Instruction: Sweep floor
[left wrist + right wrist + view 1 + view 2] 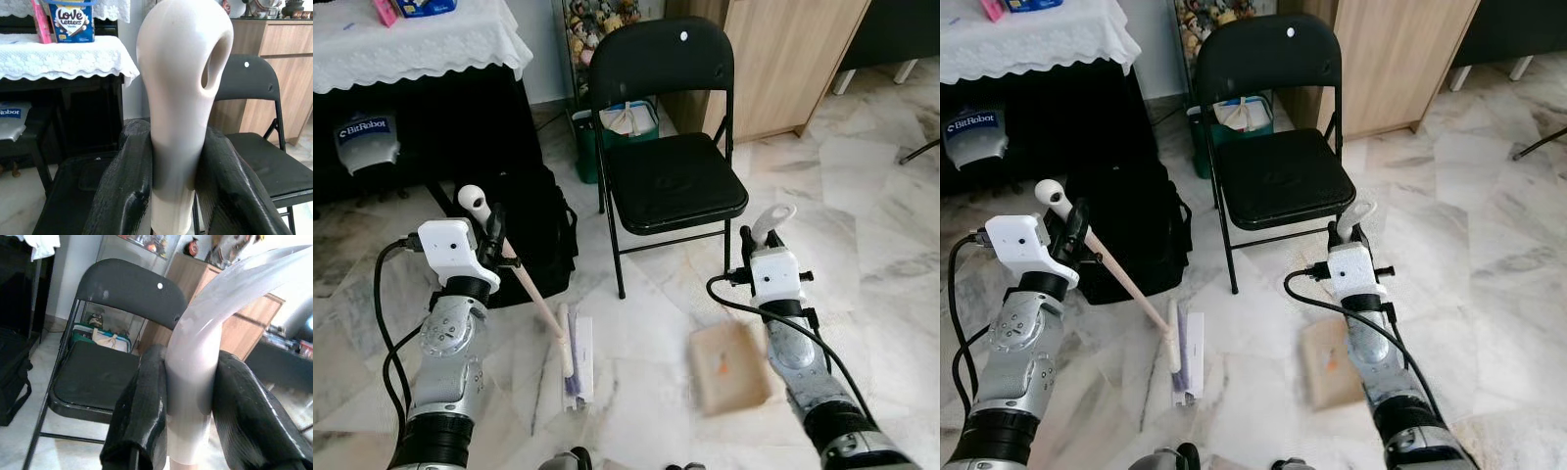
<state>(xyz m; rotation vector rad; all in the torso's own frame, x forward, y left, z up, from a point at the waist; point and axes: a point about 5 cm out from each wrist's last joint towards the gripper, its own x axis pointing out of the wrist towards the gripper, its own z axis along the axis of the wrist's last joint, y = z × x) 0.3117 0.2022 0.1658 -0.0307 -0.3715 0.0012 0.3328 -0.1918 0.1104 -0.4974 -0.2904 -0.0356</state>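
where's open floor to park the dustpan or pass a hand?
Bare marble right of the black chair, toward the wooden cabinet, and between the broom head and dustpan. Crowded on the left: black bag and clothed table. Left hand grips the broom, right hand the dustpan handle.

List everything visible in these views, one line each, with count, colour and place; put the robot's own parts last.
Broom: one, cream handle, pale head on the floor ahead-left.
Dustpan: one, tan pan on the floor ahead-right, pale handle.
Folding chair: one, black, straight ahead.
Bag: one, black, on the floor left of the chair.
Bin: one, green, behind the chair.
Table: one, white lace cloth, far left.
Box: one, blue, on that table.
Cabinet: one, wooden, far right.
Floor: pale marble tiles.
Left gripper: one, black fingers shut on the broom handle.
Right gripper: one, black fingers shut on the dustpan handle.
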